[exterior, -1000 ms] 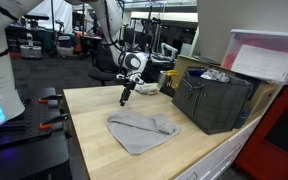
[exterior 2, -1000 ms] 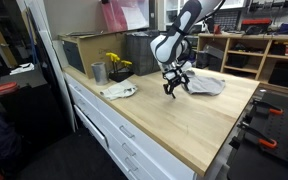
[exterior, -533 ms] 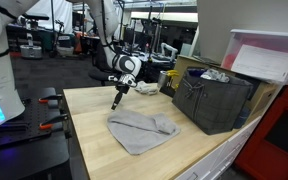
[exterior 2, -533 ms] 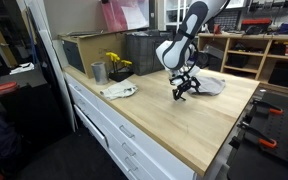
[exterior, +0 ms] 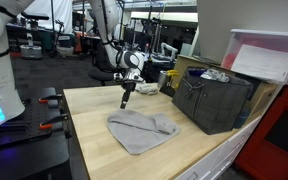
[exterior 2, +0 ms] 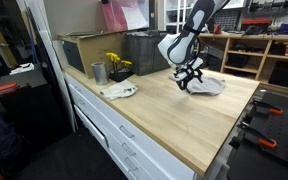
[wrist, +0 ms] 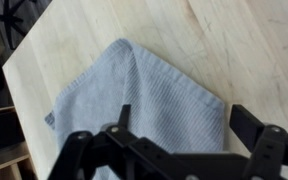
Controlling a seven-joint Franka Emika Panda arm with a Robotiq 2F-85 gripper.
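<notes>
I record a light wooden worktop [exterior: 89, 130], with white drawers [exterior 2: 114, 135] beneath its front. In an exterior view a dark fabric bin [exterior: 214, 100] stands on the right side of the worktop, with a white bin [exterior: 264, 60] just behind it. In an exterior view a metal cup [exterior 2: 98, 72] stands at the far left, yellow-handled tools [exterior 2: 117, 63] are beside it, and a white rag [exterior 2: 119, 91] lies nearer. Red-handled clamps [exterior: 49, 100] sit beside the worktop's left edge.

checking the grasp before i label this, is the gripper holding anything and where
Nothing is held. The gripper is open, its jaws spread wide above the grey towel, which lies on the wooden table.
</notes>
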